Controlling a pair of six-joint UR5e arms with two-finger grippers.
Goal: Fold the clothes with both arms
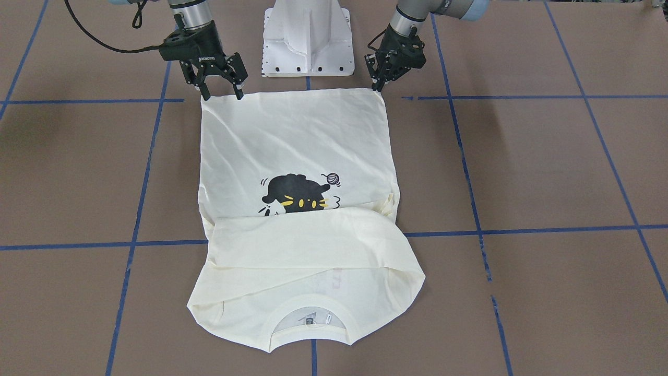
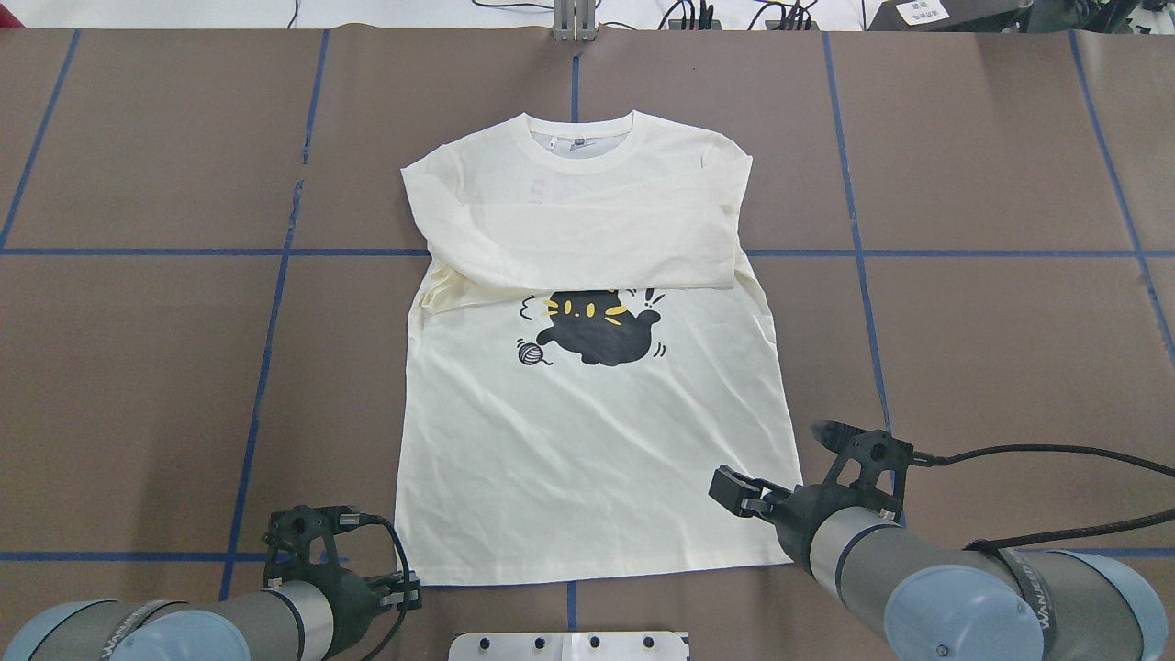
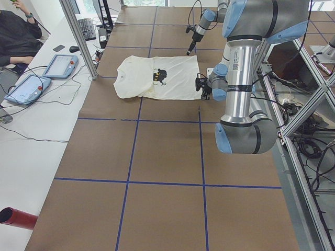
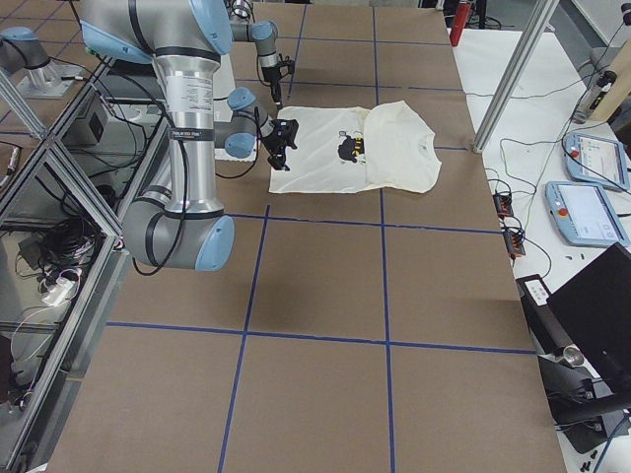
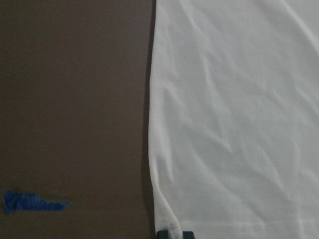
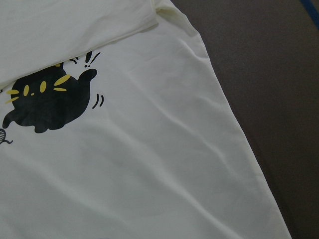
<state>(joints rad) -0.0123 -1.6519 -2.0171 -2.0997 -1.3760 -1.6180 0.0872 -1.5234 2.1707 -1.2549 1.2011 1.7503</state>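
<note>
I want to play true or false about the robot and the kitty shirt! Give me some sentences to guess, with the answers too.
1. The cream long-sleeved T-shirt lies with its black cat print facing up. True.
2. Its sleeves stretch out sideways. False: they are folded across the chest.
3. The black two-finger right gripper is open. True.
4. The collar is the part nearest the robot. False: the hem is nearest, and the collar lies on the far side.
5. The left gripper is above the cat. False: it is at a hem corner.
</note>
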